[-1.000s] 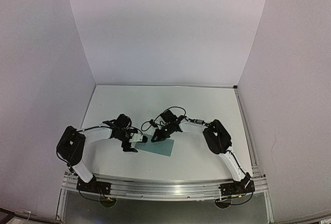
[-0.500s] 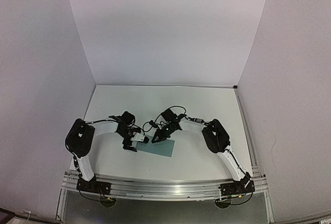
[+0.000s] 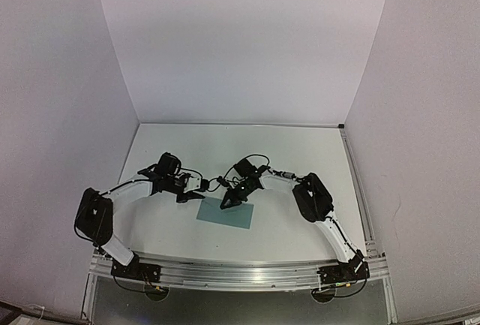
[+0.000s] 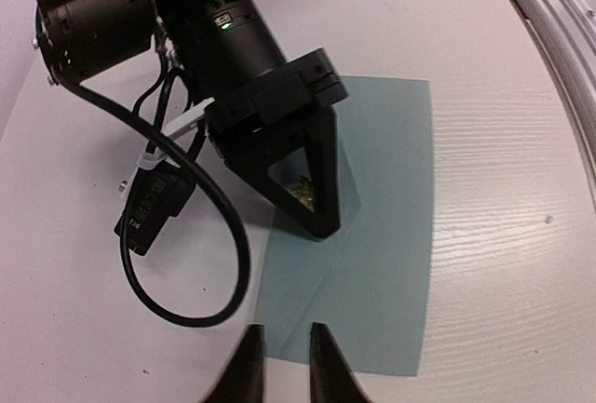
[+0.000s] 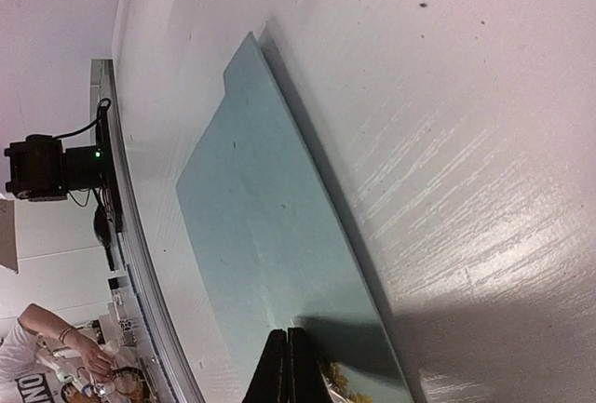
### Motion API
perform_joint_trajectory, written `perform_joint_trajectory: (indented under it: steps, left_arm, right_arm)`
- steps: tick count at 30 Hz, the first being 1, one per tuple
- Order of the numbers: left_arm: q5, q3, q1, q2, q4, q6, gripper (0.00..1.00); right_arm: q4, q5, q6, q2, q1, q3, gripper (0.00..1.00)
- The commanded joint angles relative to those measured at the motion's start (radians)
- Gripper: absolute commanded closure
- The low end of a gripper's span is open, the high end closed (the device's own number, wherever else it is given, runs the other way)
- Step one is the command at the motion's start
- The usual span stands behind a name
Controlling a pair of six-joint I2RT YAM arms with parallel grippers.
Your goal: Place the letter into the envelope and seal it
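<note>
The pale teal envelope (image 3: 225,215) lies flat on the white table, its flap folded down with a slanting crease across it (image 4: 372,235) (image 5: 270,217). My right gripper (image 3: 227,203) (image 4: 319,228) (image 5: 288,338) is shut, and its tips press down on the envelope's upper left part. A small yellowish patterned patch (image 5: 328,382) shows beside those tips; I cannot tell whether it is the letter, which is otherwise hidden. My left gripper (image 3: 199,195) (image 4: 280,352) hovers at the envelope's left edge. Its jaws stand a narrow gap apart with nothing between them.
A black cable (image 4: 200,273) loops from the right wrist over the table beside the envelope. The aluminium rail (image 4: 559,40) (image 5: 140,263) runs along the table's near edge. White walls (image 3: 240,47) enclose the back and both sides.
The left arm has drawn back to the left and away from the envelope, and its jaws have narrowed. The right gripper has stayed pressed on the envelope.
</note>
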Motion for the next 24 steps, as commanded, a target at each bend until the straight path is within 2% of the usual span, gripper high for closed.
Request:
perform_joint_trajectory:
  steps: [1,5,11,24]
  left_arm:
    - [-0.063,-0.001,-0.002,0.140,0.283,-0.064,0.99]
    - [-0.082,0.006,-0.003,0.207,0.321,-0.011,1.00]
    - [-0.102,0.040,-0.016,0.262,0.264,0.037,1.00]
    - [-0.385,0.034,-0.082,0.375,0.252,0.127,1.00]
  right_arm:
    - [-0.066,0.063,0.015,0.050,0.012,-0.005,1.00]
    - [-0.064,0.074,0.024,0.045,0.010,-0.009,1.00]
    - [-0.065,0.091,0.035,0.050,0.010,-0.004,1.00]
    - [-0.069,0.124,0.040,0.049,0.010,0.012,1.00]
